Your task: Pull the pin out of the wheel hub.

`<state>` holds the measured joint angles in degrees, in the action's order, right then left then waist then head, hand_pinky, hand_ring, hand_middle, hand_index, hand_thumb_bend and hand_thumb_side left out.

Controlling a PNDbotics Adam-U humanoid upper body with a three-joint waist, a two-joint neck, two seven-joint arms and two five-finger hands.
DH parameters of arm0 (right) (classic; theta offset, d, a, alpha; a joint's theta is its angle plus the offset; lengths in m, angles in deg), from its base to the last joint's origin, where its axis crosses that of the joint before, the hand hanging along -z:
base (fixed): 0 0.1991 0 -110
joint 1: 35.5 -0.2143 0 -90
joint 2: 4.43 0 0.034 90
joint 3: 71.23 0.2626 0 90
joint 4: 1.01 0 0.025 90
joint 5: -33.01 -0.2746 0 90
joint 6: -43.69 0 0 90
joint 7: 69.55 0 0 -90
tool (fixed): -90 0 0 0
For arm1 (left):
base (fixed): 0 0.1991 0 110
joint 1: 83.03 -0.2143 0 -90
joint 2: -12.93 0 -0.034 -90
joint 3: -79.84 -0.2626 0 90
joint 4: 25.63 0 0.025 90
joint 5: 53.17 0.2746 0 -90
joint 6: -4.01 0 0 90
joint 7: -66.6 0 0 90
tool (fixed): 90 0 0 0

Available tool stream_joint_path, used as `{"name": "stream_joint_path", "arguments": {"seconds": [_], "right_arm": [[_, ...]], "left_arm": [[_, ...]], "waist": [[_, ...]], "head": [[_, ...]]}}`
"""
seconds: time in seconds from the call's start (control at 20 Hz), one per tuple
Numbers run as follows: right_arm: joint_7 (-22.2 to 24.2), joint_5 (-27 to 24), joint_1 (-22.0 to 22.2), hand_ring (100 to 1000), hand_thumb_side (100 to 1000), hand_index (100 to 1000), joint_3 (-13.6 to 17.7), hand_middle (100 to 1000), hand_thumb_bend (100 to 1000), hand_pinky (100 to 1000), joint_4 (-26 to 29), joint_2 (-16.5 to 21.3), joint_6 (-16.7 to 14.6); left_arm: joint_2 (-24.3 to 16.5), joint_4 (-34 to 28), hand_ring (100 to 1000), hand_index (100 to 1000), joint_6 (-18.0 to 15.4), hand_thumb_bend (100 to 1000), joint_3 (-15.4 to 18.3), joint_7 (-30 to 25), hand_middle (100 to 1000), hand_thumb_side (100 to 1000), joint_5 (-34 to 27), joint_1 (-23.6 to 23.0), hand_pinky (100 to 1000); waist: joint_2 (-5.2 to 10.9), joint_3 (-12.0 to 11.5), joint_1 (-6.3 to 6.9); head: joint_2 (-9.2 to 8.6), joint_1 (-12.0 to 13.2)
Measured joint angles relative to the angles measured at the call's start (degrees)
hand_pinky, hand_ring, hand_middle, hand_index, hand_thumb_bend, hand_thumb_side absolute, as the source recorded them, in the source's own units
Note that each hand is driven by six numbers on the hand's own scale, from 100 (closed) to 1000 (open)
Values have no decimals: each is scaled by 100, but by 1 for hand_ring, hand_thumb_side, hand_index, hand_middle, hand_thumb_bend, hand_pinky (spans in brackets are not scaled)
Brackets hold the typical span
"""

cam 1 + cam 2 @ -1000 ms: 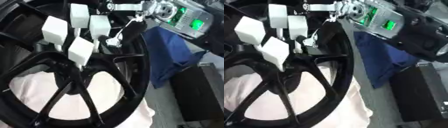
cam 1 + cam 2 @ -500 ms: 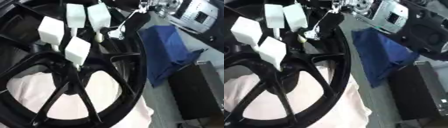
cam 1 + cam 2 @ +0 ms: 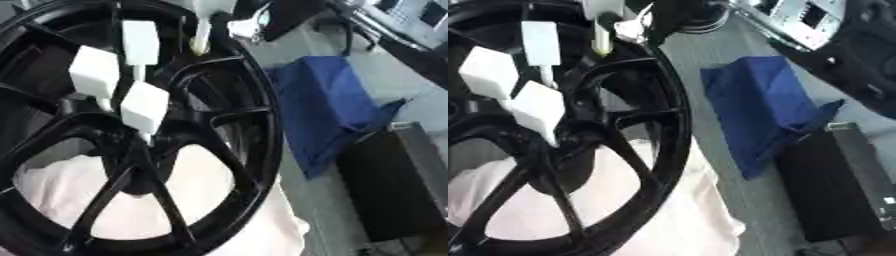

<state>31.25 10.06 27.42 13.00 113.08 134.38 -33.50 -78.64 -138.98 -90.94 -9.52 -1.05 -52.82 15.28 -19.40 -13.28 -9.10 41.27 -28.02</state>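
A black spoked wheel hub [image 3: 249, 145] lies on a white cloth [image 3: 206, 200]. Three white block-headed pins stand near its centre: one [image 3: 94, 72] at the left, one [image 3: 140, 42] behind it, one [image 3: 144, 105] nearest the hub middle. A fourth white pin [image 3: 202, 32] hangs over the far rim with its yellowish tip free of the wheel. My right hand [image 3: 258, 20], black and silver, comes in from the top edge and is shut on that pin; its fingers are partly cut off by the picture's edge. My left hand does not show.
A crumpled blue cloth [image 3: 332, 110] lies on the grey surface to the right of the wheel. A black box [image 3: 394, 185] stands at the lower right. A grey machine panel [image 3: 815, 15] and dark gear fill the top right corner.
The pin in my right hand has risen up and to the right, away from the other three. The whole picture has also shifted, so the camera has moved.
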Motion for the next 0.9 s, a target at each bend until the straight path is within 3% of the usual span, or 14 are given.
{"name": "stream_joint_path", "arguments": {"seconds": [0.2,0.3,0.6,0.7,0.75,0.85,0.9], "right_arm": [[-553,-173,952,638,100,408,732,188,100,879,1,-112,-13],[-784,32,1361,639,100,431,1076,213,100,857,-4,-252,-39],[-1117,1813,2214,674,100,490,1781,279,100,836,-415,-797,-247],[-1108,2303,2371,738,100,625,1912,416,100,850,-625,-981,-332],[-1065,2545,2449,825,100,777,1971,613,100,879,-739,-1071,-392],[-903,3023,2603,926,123,843,2066,795,140,924,-983,-1221,-524],[-799,3244,2665,936,158,849,2111,808,169,930,-1118,-1293,-577]], "left_arm": [[0,0,587,734,-8,360,81,104,564,709,0,-46,843],[0,0,587,734,-17,362,116,154,565,705,1,-73,843],[1,0,589,735,-46,364,168,213,565,699,-1,-72,842],[1,0,589,735,-50,366,169,217,566,697,-6,-69,842],[1,0,589,735,-53,367,170,219,565,697,-8,-69,842],[0,-1,583,728,-57,366,171,223,558,687,-9,-68,840],[0,-1,579,716,-63,366,172,230,553,680,-12,-68,838]], "waist": [[46,172,118],[65,220,201],[104,303,327],[117,302,333],[129,302,327],[142,298,292],[142,296,265]], "head": [[0,153],[0,262],[-7,639],[-14,747],[-23,788],[-56,834],[-60,839]]}}
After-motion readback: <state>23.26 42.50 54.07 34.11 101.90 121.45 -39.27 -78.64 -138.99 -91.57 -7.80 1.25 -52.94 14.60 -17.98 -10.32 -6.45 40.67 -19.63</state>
